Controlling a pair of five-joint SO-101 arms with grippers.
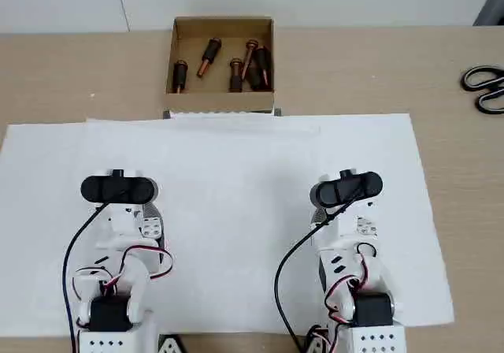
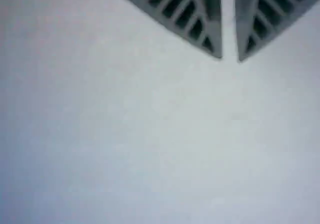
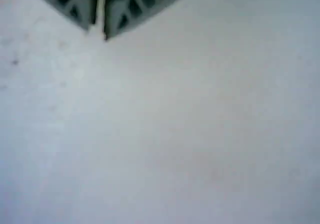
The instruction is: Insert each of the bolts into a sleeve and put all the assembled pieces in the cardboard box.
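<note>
seemingly the bolt-and-sleeve pieces lie in the cardboard box at the far side of the tabletop; small, stiff, probably slick metal, best pinched mid-sleeve. left pincer and right pincer sit closed, empty.

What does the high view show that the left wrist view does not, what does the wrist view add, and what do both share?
High view, not the wrist view: the box holding bolts in sleeves, the scissors, the left arm and the right arm. Left wrist view, not the high view: the left gripper, its fingers close together with a thin gap and nothing between them. Both: the white paper under the arms.
</note>
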